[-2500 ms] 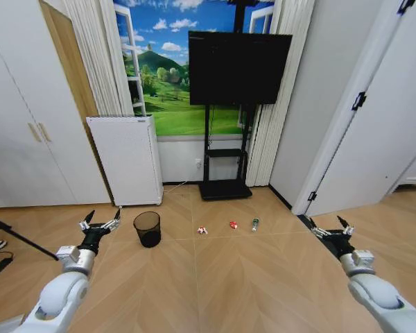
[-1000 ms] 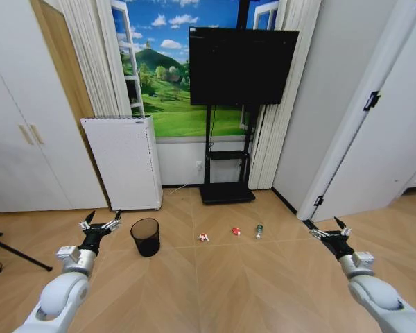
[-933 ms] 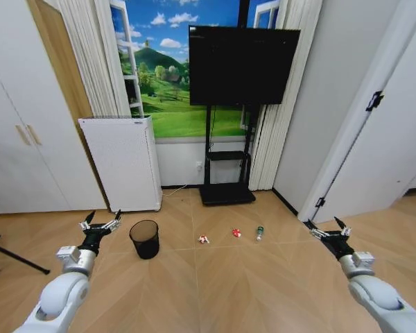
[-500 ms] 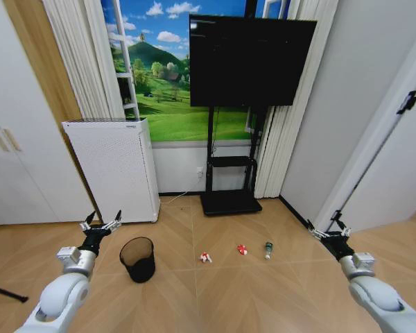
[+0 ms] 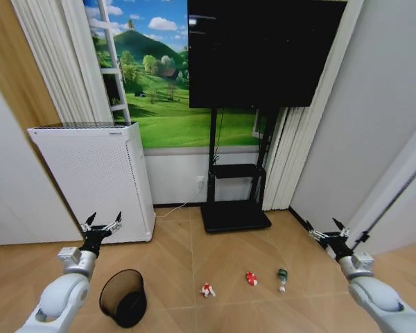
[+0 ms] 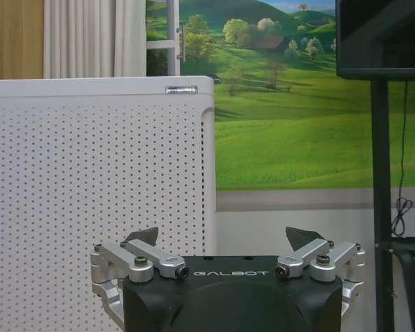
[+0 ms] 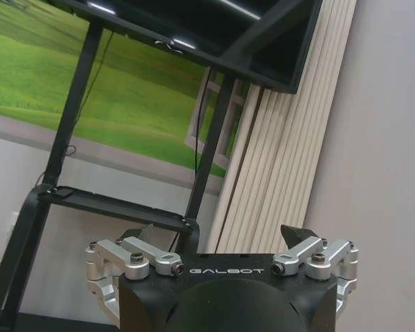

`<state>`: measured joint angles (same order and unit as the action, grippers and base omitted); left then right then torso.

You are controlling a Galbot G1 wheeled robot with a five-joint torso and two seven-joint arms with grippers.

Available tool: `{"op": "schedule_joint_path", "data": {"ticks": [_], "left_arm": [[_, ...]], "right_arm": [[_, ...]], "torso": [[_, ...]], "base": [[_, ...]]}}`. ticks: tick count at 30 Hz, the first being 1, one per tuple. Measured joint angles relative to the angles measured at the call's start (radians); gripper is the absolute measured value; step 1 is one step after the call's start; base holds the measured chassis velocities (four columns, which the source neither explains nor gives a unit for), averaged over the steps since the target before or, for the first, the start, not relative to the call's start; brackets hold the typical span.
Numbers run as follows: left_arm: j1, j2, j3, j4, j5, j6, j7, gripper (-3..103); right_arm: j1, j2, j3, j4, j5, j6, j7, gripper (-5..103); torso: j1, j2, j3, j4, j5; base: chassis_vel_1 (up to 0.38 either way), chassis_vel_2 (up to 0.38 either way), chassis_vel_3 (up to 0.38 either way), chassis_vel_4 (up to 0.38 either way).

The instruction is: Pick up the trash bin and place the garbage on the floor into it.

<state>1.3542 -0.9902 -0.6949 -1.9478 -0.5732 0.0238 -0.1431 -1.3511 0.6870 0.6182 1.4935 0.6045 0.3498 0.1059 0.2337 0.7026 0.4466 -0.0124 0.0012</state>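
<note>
The round black wire-mesh trash bin [image 5: 124,297] stands upright on the tan herringbone wood floor [image 5: 187,243], ungrasped, at roughly seven o'clock in my head view. The garbage lies in a loose row to its right at about six o'clock: a crumpled red-and-white wrapper [image 5: 207,290], a small red crushed piece [image 5: 252,279], a small clear green-labelled bottle [image 5: 281,279]. I judge nothing is collected yet. My left gripper [image 5: 101,225] hovers forward above the bin, jaws spread wide, empty. My right gripper [image 5: 325,232] mirrors it at four o'clock, equally wide and empty.
</note>
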Motion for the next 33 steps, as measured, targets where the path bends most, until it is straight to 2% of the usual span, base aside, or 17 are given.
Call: {"op": "schedule_joint_path", "data": {"ticks": [1,3,6,9,11,12,15,18,27,33], "left_arm": [[-0.001,0.0,0.002,0.0,0.0,0.012,-0.013,100],[-0.002,0.0,0.004,0.0,0.001,0.015,-0.016,100],[-0.006,0.0,0.006,0.003,0.017,0.018,-0.02,100],[-0.009,0.0,0.009,0.004,0.024,0.014,-0.017,100],[-0.011,-0.001,0.009,0.005,0.024,0.007,-0.013,100],[-0.013,-0.002,0.009,0.005,0.025,-0.004,-0.002,100],[-0.013,-0.007,0.01,0.008,0.026,-0.039,0.035,100],[-0.015,-0.014,0.009,0.014,0.047,-0.04,0.051,100],[-0.008,-0.03,0.004,0.039,0.076,-0.06,0.065,100],[-0.008,-0.022,0.003,0.042,0.074,-0.063,0.07,100]], "right_arm": [[0.002,0.0,-0.002,-0.002,0.0,0.004,-0.003,100],[0.002,0.0,-0.002,-0.003,0.001,0.009,-0.009,100],[0.006,0.0,-0.005,-0.008,-0.001,0.016,-0.023,100],[0.012,0.002,-0.009,-0.014,-0.003,0.023,-0.029,100],[0.013,0.004,-0.012,-0.016,-0.004,0.025,-0.032,100],[0.014,0.006,-0.014,-0.017,-0.004,0.027,-0.034,100],[0.015,0.01,-0.016,-0.02,-0.004,0.03,-0.037,100],[0.015,0.017,-0.018,-0.022,-0.005,0.035,-0.04,100],[0.01,0.025,-0.017,-0.024,-0.003,0.046,-0.052,100],[0.008,0.022,-0.013,-0.027,0.003,0.049,-0.056,100]], "torso": [[0.0,0.0,0.0,-0.0001,-0.0016],[0.0,0.0,0.0,-0.0002,-0.0024],[0.001,0.0,0.0,0.0001,-0.0007],[0.001,0.0,0.0,-0.0007,-0.0023],[0.001,0.0,0.001,0.0,-0.0011],[0.0,0.0,0.0,0.0006,-0.0001],[-0.001,0.0,0.0,0.0004,-0.0018],[-0.001,0.0,-0.001,-0.0003,-0.001],[-0.006,-0.012,-0.007,0.0001,-0.0013],[-0.019,-0.041,-0.025,0.0,-0.0013]], "base": [[-0.348,0.355,0.343,-0.344],[-0.347,0.355,0.33,-0.347],[-0.285,0.315,0.29,-0.296],[-0.203,0.163,0.086,-0.146],[-0.054,0.116,-0.011,0.003],[0.005,0.05,0.045,0.051],[0.045,-0.023,-0.004,0.057],[0.061,-0.094,-0.084,0.047],[0.014,-0.024,-0.028,0.01],[0.0,0.0,0.0,0.0]]}}
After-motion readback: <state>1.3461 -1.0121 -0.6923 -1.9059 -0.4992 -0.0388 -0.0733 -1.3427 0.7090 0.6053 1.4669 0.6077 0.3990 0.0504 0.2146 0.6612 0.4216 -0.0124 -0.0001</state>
